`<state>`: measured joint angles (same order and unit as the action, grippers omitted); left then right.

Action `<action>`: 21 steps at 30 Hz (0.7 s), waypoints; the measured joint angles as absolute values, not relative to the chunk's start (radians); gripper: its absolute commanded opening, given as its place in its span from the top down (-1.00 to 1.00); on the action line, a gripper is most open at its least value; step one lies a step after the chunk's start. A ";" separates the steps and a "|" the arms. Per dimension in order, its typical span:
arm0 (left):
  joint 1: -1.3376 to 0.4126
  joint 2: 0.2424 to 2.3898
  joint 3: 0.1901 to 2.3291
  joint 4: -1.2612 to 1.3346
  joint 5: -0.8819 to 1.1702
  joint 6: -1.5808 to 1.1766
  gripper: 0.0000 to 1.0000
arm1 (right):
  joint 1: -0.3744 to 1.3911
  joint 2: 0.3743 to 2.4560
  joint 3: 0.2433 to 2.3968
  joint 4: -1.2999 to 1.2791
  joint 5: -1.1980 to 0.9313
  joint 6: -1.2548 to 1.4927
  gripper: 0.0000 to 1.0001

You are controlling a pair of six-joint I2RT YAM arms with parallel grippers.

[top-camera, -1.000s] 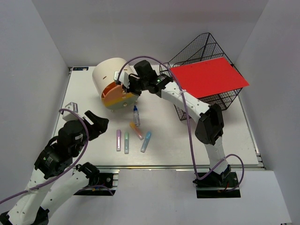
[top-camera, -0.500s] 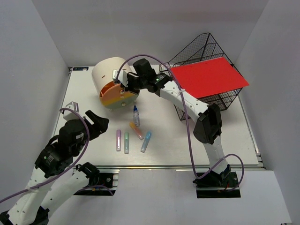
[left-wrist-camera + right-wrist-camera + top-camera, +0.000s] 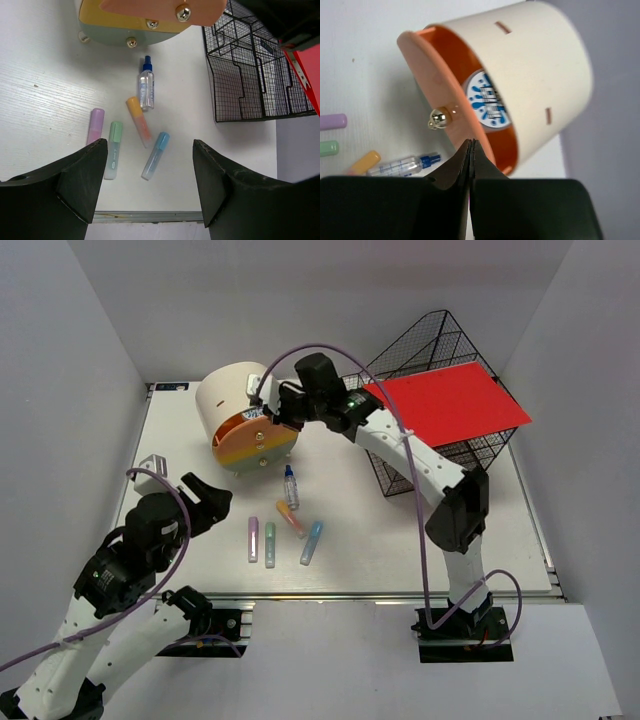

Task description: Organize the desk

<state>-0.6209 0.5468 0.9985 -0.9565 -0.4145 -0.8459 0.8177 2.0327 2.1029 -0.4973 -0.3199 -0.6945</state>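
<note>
The white desk [image 3: 400,550] holds a cream-and-orange round drawer box [image 3: 232,405] at the back left. Its orange drawer front [image 3: 427,75] with a gold knob [image 3: 440,118] stands out from the shell, showing an orange inside. My right gripper [image 3: 284,420] is shut, its tips [image 3: 471,142] right at the drawer front's upper edge. A small spray bottle [image 3: 290,487] and purple [image 3: 253,538], green [image 3: 270,543], orange [image 3: 291,519] and blue [image 3: 311,542] highlighters lie in front of the box. My left gripper [image 3: 205,506] is open and empty, above the desk's front left.
A black wire basket [image 3: 420,350] stands at the back right, with a red sheet [image 3: 450,405] lying across its top. The aluminium rail [image 3: 400,594] runs along the front edge. In the left wrist view the highlighters lie between my open fingers [image 3: 82,175].
The right wrist has moved up a little at the drawer box, and the orange drawer front has shifted slightly with it. The left arm has not moved.
</note>
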 measured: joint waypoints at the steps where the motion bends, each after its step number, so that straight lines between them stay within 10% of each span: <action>1: -0.621 0.546 0.999 -0.956 -0.415 -0.846 -0.56 | 0.815 2.014 2.104 -0.497 -0.320 -0.695 1.00; 21: -0.621 0.545 0.999 -0.949 -0.415 -0.846 -0.56 | 0.799 2.131 2.164 -0.437 -0.207 -0.726 1.00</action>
<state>-0.6209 0.5453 0.9985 -0.9489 -0.4149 -0.8463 0.7986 2.1315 2.1643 -0.4370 -0.2066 -0.7258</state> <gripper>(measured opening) 0.782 0.004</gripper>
